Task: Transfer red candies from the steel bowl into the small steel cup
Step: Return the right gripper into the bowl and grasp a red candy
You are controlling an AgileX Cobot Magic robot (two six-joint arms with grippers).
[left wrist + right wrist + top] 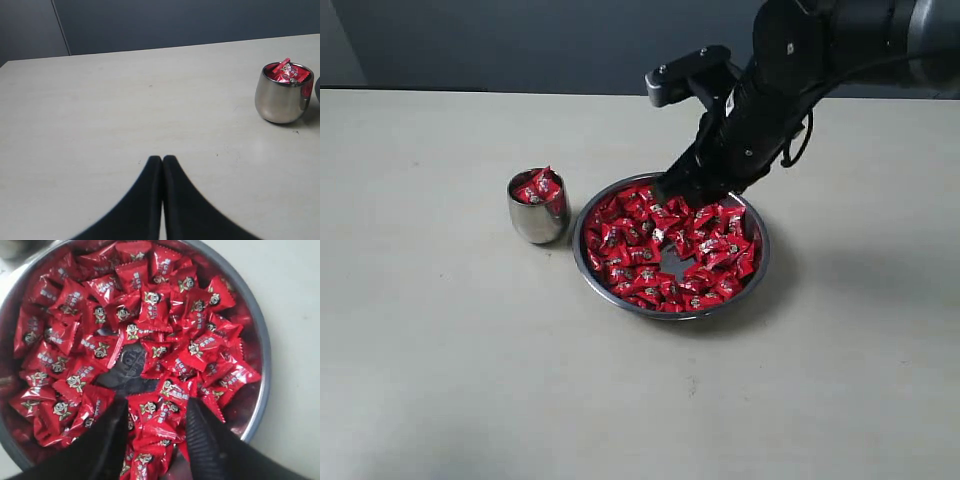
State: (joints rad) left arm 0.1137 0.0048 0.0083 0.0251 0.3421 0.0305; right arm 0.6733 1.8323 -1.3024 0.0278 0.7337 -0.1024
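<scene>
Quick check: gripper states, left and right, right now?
Left gripper: shut, holding nothing.
Right gripper: open, above the red candies in the steel bowl, none gripped.

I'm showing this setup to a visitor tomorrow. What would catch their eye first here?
The heap of red candies filling the steel bowl stands out most, with the open right gripper hovering above them toward the far side. Just left of the bowl in the exterior view, the small steel cup already holds a few candies.
</scene>
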